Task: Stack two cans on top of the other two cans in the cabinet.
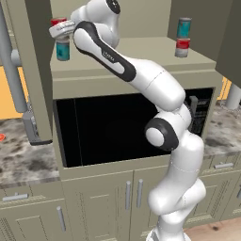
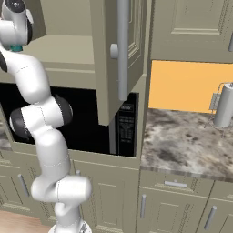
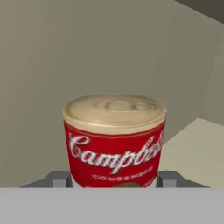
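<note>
1. Gripper (image 1: 60, 29) jaws are closed on the red can (image 3: 114, 140); dark fingertips (image 3: 168, 178) flank its sides low down.
2. Red can: red label, white script lettering, pale silvery lid, upright.
3. It sits directly above a teal can (image 1: 62, 49) at the left end of the cabinet (image 1: 141, 52) shelf; whether they touch is unclear.
4. Farther right, a second teal can (image 1: 183, 28) stands on another red-and-white can (image 1: 182, 47).

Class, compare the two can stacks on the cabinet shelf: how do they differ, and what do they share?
The left stack has red over teal; the right stack has teal over red. The gripper is shut on the left stack's red can; the right stack stands free. Both are two small cans, upright on the cabinet shelf.
</note>
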Motion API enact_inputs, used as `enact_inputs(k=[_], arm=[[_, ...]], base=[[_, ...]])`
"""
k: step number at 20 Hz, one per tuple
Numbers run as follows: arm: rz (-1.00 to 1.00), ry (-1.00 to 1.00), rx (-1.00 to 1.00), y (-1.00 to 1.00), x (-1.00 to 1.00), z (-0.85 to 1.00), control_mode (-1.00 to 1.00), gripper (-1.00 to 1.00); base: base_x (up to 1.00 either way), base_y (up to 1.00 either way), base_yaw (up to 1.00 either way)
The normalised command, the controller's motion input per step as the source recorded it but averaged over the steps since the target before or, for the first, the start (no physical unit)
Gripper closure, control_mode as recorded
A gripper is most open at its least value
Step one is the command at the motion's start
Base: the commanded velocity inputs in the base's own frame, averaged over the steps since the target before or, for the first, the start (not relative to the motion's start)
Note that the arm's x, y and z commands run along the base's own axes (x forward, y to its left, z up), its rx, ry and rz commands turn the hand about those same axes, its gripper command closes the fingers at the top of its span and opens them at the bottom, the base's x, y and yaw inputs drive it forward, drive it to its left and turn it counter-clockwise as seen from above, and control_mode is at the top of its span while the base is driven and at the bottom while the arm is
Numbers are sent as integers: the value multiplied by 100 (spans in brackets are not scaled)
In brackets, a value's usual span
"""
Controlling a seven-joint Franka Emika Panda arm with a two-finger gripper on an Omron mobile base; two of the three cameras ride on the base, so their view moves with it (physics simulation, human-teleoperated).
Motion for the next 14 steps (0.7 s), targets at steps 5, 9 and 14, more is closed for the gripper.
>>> enact_inputs(k=[5, 9, 14], arm=[[-5, -10, 4, 0, 2, -32, -100, 100], [-5, -10, 5, 5, 11, -24, -100, 100], [-4, 1, 7, 7, 9, -1, -100, 100]], base=[[0, 0, 0], [0, 0, 0], [0, 0, 0]])
